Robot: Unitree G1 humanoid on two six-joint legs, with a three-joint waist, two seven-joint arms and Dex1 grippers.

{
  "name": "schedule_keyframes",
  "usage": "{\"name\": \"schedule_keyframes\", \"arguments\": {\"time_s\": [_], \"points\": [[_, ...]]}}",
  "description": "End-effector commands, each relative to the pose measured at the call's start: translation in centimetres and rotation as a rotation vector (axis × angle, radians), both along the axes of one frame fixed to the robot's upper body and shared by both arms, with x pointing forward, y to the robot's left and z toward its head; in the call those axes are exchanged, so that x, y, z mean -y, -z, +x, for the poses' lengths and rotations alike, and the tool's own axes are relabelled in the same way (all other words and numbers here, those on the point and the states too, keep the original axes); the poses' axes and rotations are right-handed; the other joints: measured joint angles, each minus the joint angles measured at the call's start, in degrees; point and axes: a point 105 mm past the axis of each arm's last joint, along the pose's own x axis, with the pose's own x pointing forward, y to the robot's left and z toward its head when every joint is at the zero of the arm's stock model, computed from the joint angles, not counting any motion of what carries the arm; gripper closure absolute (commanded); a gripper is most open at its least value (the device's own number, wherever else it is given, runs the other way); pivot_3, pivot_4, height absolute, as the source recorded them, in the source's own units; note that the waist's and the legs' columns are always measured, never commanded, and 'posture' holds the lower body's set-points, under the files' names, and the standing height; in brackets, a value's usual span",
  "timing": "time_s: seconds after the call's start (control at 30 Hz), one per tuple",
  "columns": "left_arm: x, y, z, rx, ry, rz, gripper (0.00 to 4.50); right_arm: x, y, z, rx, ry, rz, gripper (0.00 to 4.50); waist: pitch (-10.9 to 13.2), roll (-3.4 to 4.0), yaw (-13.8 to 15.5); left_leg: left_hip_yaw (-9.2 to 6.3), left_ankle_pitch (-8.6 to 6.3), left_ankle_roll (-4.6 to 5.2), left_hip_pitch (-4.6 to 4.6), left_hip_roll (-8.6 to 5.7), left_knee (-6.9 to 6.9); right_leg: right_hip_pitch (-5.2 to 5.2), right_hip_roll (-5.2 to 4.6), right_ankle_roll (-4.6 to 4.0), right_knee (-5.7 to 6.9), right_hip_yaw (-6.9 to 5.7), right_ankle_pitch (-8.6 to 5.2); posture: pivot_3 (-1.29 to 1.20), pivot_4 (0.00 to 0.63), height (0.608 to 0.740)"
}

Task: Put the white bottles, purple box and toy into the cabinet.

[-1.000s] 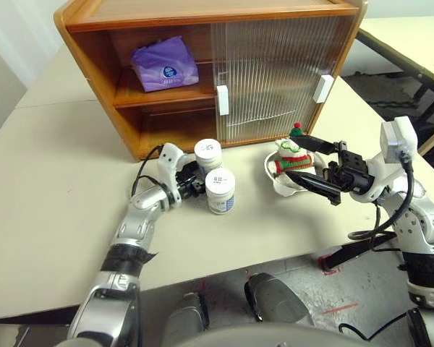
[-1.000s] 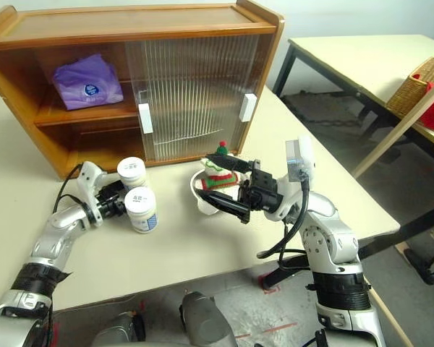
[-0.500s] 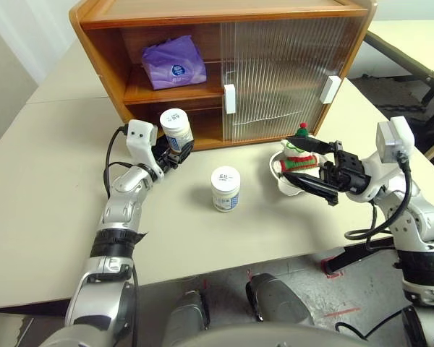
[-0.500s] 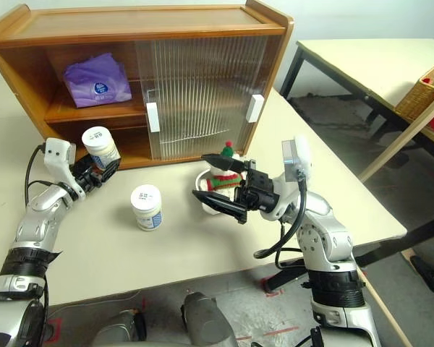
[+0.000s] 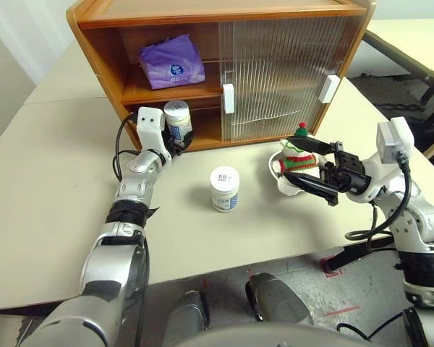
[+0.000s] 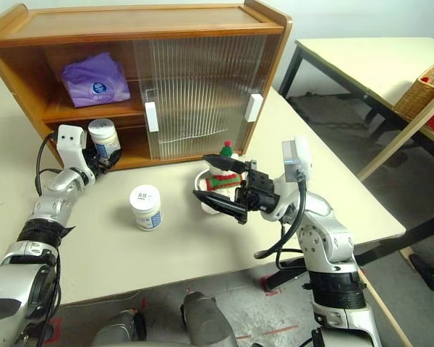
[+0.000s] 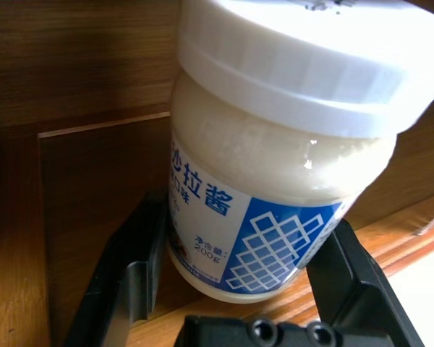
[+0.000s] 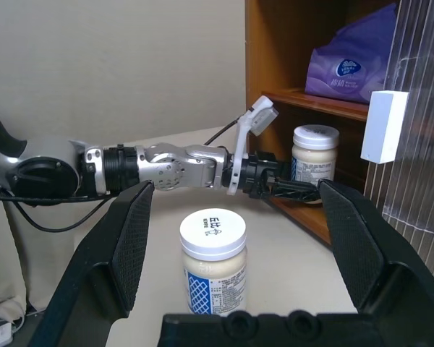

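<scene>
two arms are raised over the counter (image 5: 50, 210). the left arm is stretched forward to the cabinet (image 5: 202, 43), forearm nearly level, and its left hand (image 5: 175, 134) points into the open lower shelf. its two black fingers (image 7: 130, 275) clamp one bottle (image 5: 177, 119) by the lower body, one finger on each side; the bottle is upright, at the mouth of the lower shelf, and whether its base rests on the shelf board cannot be told.

the second bottle (image 5: 225, 188) stands upright on the counter, apart from both hands, between the cabinet and the near edge.

the right arm is bent, its wrist turned so the right hand (image 5: 298, 165) points toward the robot's left. its fingers are spread wide and grip nothing; one lies above and one below the toy (image 5: 295, 154), which sits in a white dish (image 5: 282, 181) in front of the ribbed doors (image 5: 282, 65). contact between fingers and toy cannot be told.

the purple box (image 5: 172, 62) lies on the upper shelf, in the open left half of the cabinet.
</scene>
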Motion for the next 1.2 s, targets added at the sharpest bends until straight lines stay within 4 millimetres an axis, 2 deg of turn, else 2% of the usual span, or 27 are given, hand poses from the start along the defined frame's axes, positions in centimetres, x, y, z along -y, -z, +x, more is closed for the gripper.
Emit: {"name": "schedule_keyframes", "arguments": {"time_s": [0.03, 0.7, 1.2], "points": [[0.1, -0.6, 0.7, 0.011, -0.010, 0.004, 1.41, -0.1, -0.2, -0.2, 0.002, -0.004, -0.011, 0.00, 0.0, 0.00, 0.0, 0.00, 0.05, 0.01, 0.00, -0.03, 0.00, 0.00, 0.01, 0.03, 0.00, 0.00, 0.02, -0.34, 0.085, 0.740], [1.9, 0.3, 1.5, -0.016, -0.004, 0.014, 1.41, -0.2, -0.3, -0.2, 0.000, -0.010, -0.012, 0.00, 0.1, 0.00, -0.2, -0.12, 0.22, 0.14, -0.14, -0.65, -0.07, 0.03, -0.23, 0.38, -0.04, 0.01, -0.05, -0.34, 0.084, 0.740], [2.4, 0.8, 1.8, -0.060, -0.004, 0.013, 1.41, 0.0, -0.4, -0.2, 0.003, -0.006, -0.017, 0.00, 0.2, -0.03, -0.2, 0.02, 0.16, 0.34, -0.14, -0.73, -0.05, 0.07, -0.27, 0.59, -0.16, 0.01, -0.08, -0.34, 0.085, 0.740]]}}
